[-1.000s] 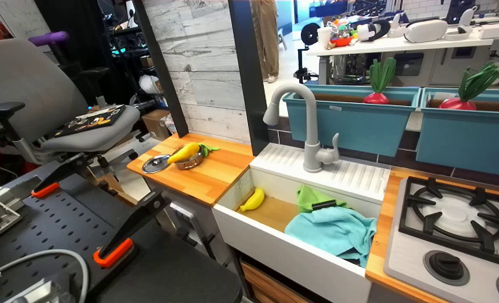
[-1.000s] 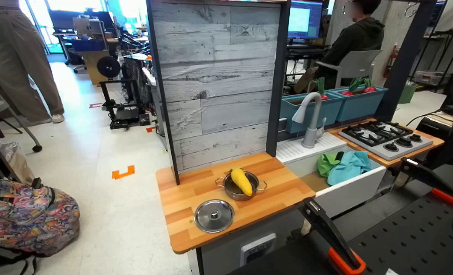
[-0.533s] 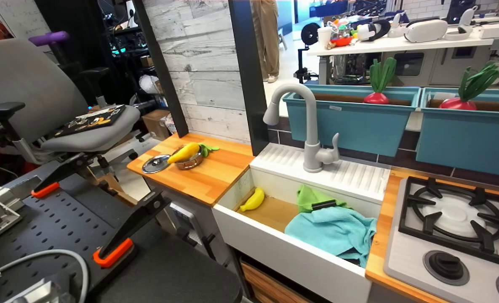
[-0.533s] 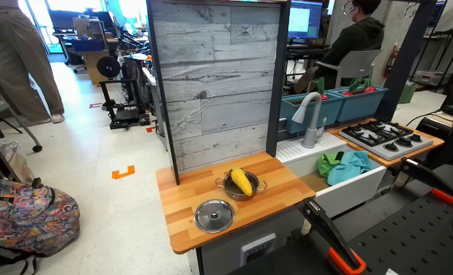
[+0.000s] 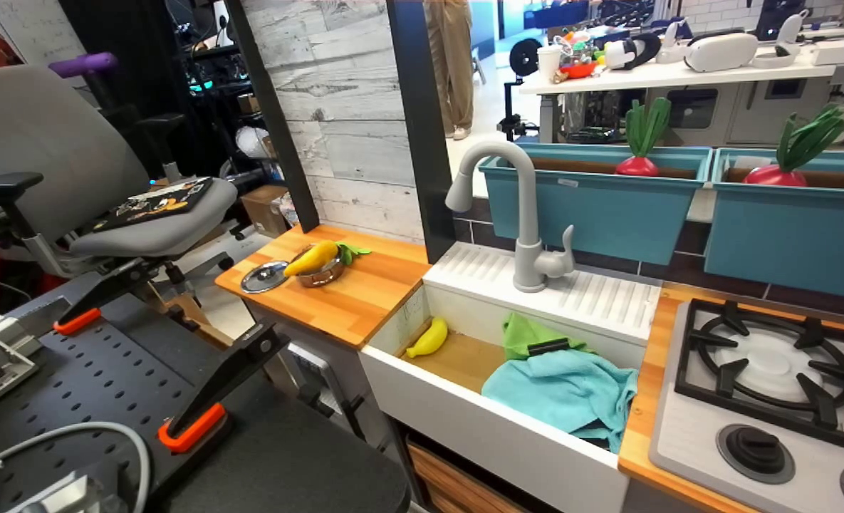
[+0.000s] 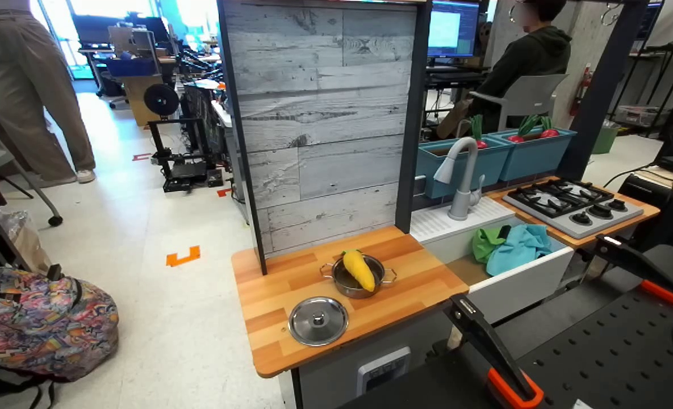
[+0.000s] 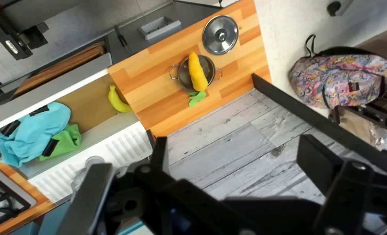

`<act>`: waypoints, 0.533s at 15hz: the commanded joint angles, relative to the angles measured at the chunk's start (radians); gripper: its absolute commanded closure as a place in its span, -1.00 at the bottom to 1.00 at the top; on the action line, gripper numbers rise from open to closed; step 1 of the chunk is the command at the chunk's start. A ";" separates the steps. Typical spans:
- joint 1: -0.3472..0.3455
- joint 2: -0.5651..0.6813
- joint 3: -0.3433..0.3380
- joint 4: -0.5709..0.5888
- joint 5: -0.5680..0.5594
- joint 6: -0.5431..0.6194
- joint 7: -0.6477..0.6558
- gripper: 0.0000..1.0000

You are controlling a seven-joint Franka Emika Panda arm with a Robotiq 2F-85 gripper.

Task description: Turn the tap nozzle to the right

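The tap nozzle is a grey gooseneck spout (image 5: pixel 526 192) on the white ribbed ledge behind the sink. It stands upright and also shows in an exterior view (image 6: pixel 468 170). Its head (image 5: pixel 459 194) points left there, toward the dark post. Its side lever (image 5: pixel 568 249) stands up to the right of the base. In the wrist view only a grey part of the tap (image 7: pixel 94 161) shows, mostly hidden behind my gripper. My gripper (image 7: pixel 234 143) is open, with fingers wide apart and nothing between them, above the tap and in front of the wood-panel wall. It is outside both exterior views.
The white sink (image 5: pixel 493 438) holds a banana (image 5: pixel 429 338), a blue cloth (image 5: pixel 564 392) and a green cloth (image 5: pixel 528 335). Teal planters (image 5: pixel 600 214) stand close behind the tap. A dark post (image 5: pixel 422 142), a pot (image 6: pixel 345 286), a lid (image 6: pixel 318 321) and a stove (image 5: pixel 699 406) are nearby.
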 commanded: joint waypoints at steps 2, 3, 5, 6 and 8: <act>-0.016 0.052 -0.021 0.036 0.001 0.016 -0.001 -1.00; -0.018 0.069 -0.026 0.047 0.002 0.018 -0.001 -1.00; -0.019 0.082 -0.027 0.057 0.002 0.018 -0.001 -1.00; -0.019 0.083 -0.027 0.058 0.002 0.018 -0.001 -1.00; -0.019 0.083 -0.027 0.059 0.002 0.018 -0.001 -1.00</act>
